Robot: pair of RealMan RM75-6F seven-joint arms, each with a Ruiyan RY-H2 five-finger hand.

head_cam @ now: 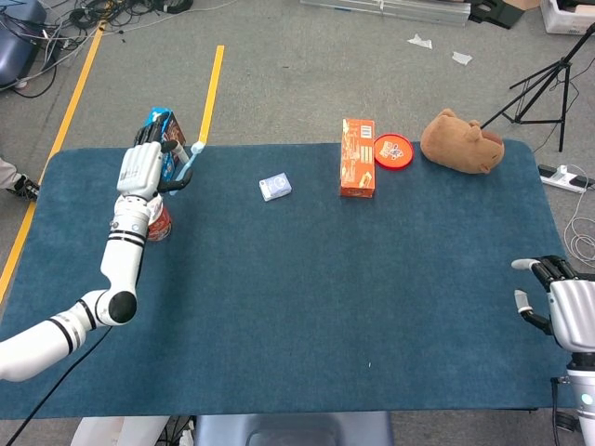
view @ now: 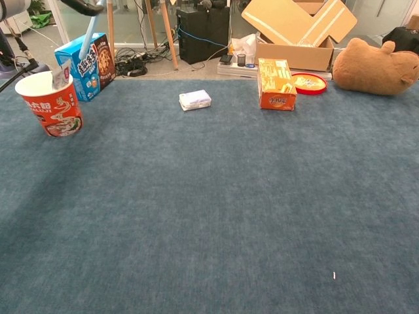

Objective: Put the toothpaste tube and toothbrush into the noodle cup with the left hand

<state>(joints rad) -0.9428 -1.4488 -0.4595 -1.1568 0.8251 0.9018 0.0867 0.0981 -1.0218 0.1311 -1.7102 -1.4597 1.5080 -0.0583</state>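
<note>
The red noodle cup (view: 51, 104) stands at the table's left side, and the top of the toothpaste tube (view: 62, 73) sticks out of it. My left hand (head_cam: 141, 170) is raised above the cup and holds the light-blue toothbrush (head_cam: 187, 163). In the chest view the toothbrush (view: 88, 39) hangs down from the top edge, just right of the cup and in front of the blue box, apart from the cup's rim. In the head view my forearm hides most of the noodle cup (head_cam: 159, 224). My right hand (head_cam: 558, 302) is raised over the table's right side, fingers apart, holding nothing.
A blue snack box (view: 85, 65) stands right behind the cup. Further right are a small white packet (view: 195, 100), an orange box (view: 275, 84), a red dish (view: 309, 83) and a brown plush toy (view: 376, 65) along the far edge.
</note>
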